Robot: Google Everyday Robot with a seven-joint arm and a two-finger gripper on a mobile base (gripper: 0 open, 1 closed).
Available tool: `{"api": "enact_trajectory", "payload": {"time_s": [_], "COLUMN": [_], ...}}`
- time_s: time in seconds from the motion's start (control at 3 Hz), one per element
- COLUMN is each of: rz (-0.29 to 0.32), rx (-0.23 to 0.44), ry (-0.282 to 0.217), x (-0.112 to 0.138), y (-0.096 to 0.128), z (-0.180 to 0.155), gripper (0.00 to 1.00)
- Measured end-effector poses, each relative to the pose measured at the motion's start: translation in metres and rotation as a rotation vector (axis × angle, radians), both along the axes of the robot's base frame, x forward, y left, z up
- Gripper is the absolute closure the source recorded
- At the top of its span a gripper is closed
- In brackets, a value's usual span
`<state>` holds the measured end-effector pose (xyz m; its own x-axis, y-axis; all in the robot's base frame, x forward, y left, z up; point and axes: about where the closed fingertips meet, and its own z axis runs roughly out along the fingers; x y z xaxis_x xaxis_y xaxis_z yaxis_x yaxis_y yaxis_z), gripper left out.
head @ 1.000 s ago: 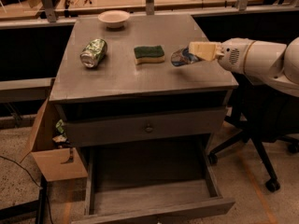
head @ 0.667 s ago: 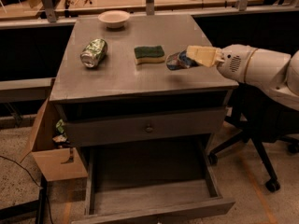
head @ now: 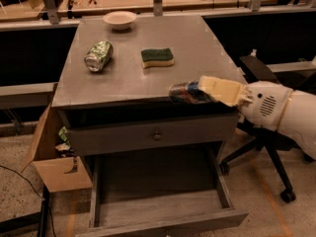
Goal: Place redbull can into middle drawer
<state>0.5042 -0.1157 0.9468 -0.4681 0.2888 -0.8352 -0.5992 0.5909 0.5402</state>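
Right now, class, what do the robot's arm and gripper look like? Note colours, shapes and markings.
The gripper, at the front right edge of the cabinet top, has flat, blocky, pale yellow fingers. Behind it the arm is a smooth, rounded white casing with a patch of small dark vent holes and a thin tan ring. No cables show.

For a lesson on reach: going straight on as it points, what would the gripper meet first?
The gripper, shut on the redbull can, points picture-left over the front edge of the cabinet top. That way looks free; the green can seems farther back, depth unclear.
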Motion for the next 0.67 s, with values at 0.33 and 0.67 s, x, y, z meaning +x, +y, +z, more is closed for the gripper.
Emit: {"api": "enact_trajectory", "payload": {"time_s": [0.33,0.67], "rz": [0.022,-0.021], "rx": [0.037,-0.028], "ry": [0.100,0.225], "x": [-0.047,-0.066], "y": [-0.002,-0.002], "z": [-0.024,-0.066], "gripper": [1.00,1.00]}}
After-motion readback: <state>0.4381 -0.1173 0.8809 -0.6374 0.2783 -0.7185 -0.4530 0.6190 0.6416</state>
